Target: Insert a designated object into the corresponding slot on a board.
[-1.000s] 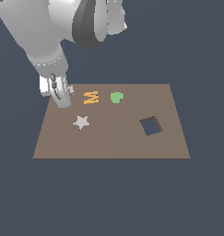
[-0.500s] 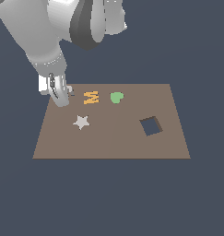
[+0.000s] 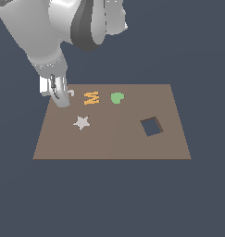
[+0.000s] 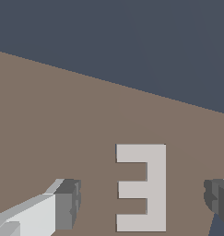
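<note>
The designated object, a light grey E-shaped block (image 4: pixel 141 186), sits in its slot in the brown board (image 4: pixel 62 115) between my fingers in the wrist view. My gripper (image 4: pixel 143 200) is open, with one finger on each side of the block and a gap on both sides. In the exterior view the gripper (image 3: pixel 63 99) hangs low over the board's (image 3: pixel 114 143) far corner on that view's left, and only a sliver of the E block (image 3: pixel 70 92) peeks out beside it. The E-shaped slot is filled by the block in the wrist view.
An orange M-shaped piece (image 3: pixel 91 97) and a green piece (image 3: pixel 116 97) sit along the board's far edge. A pale grey star (image 3: pixel 81 122) lies nearer the front. A dark square hole (image 3: pixel 152 126) is toward the exterior view's right.
The gripper has stayed in nearly the same spot over the board's corner. The pieces on the board have not moved.
</note>
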Robot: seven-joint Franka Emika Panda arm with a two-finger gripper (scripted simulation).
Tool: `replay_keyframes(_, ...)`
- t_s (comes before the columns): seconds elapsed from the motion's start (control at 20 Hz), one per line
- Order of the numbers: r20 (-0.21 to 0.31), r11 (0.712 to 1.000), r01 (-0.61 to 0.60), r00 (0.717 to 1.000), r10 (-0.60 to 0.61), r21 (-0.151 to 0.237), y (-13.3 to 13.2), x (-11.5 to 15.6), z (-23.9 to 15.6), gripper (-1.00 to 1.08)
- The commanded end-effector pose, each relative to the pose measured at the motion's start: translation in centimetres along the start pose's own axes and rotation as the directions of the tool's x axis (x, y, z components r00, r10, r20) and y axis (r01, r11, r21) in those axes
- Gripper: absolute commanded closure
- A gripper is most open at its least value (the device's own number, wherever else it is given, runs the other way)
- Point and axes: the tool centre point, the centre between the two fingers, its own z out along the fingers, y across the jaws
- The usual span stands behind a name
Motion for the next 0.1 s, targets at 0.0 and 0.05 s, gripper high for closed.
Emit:
replay_keyframes(0.0, 0.000, 1.000, 0.000, 1.000, 0.000, 0.000, -0.01, 0.00, 0.00, -0.92)
replay_keyframes(0.05, 0.000, 1.000, 0.000, 1.000, 0.000, 0.000, -0.01, 0.00, 0.00, -0.92)
